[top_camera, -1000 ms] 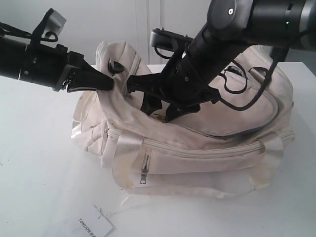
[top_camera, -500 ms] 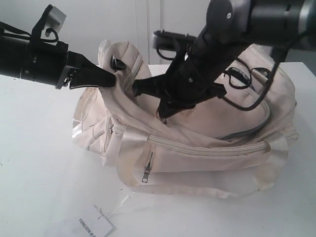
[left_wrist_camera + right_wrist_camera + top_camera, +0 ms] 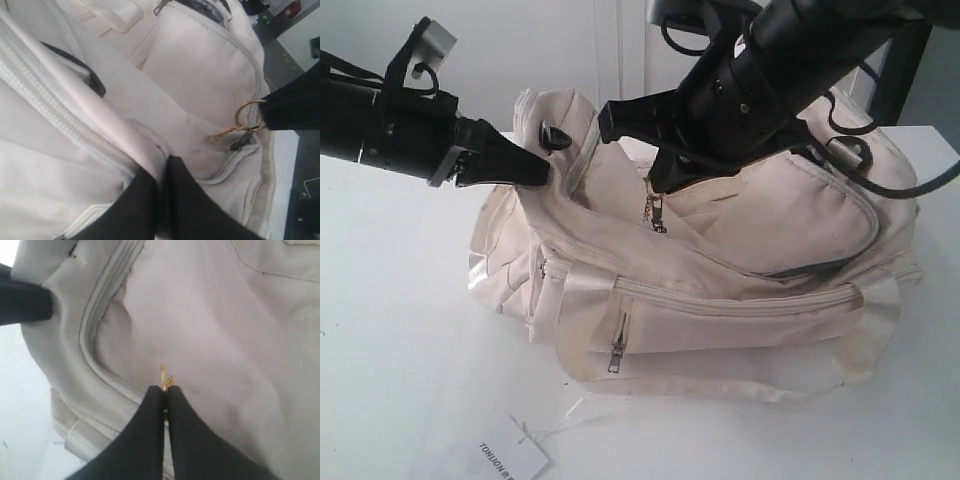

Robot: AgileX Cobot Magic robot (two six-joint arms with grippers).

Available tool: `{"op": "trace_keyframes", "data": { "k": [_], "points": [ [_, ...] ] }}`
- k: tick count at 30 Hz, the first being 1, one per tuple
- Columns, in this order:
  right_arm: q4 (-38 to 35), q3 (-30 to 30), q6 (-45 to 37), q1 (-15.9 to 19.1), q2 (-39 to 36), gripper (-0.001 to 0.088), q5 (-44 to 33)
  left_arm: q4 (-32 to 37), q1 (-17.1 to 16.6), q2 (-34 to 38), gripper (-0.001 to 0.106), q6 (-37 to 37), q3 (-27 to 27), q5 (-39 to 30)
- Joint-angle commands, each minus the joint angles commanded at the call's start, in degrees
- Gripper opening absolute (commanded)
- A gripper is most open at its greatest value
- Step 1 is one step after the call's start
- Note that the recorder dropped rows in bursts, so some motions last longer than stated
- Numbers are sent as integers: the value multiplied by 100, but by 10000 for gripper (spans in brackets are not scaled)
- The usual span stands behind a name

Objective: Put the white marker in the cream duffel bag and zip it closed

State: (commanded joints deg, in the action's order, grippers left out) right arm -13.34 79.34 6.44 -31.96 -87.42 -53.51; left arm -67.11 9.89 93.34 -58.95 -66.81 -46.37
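Right end effector (image 3: 164, 389) is clamped on the gold zipper pull (image 3: 164, 375); left end effector (image 3: 161, 168) pinches the rim of the bag (image 3: 740, 310).

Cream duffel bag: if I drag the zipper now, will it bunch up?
Likely floppy: the cream duffel bag sags and creases. It probably bunches unless the left gripper holds its end taut. The zipper pull looks small, so it may slip.
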Motion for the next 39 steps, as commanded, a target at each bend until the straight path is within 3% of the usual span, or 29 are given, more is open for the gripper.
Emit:
{"op": "trace_keyframes", "data": {
  "k": [10,13,18,22,26,32,39],
  "points": [
    [16,-25,-354,0,397,0,-938,956,0,0,0,0,0,1012],
    [97,-263,-365,0,465,0,-972,984,0,0,0,0,0,1130],
    [861,-839,-288,16,499,0,-873,995,0,0,0,11,0,1176],
    [1102,-1072,-305,378,716,0,-889,1247,0,0,0,22,0,1155],
    [1226,-1149,-433,943,1197,0,-895,1893,0,0,0,10,0,1067],
    [1334,-1383,-432,1504,1380,0,-540,2711,0,0,0,117,0,1014],
    [944,-1383,-518,1541,1482,0,-414,3521,-8,-9,0,352,0,910]
  ]
}}
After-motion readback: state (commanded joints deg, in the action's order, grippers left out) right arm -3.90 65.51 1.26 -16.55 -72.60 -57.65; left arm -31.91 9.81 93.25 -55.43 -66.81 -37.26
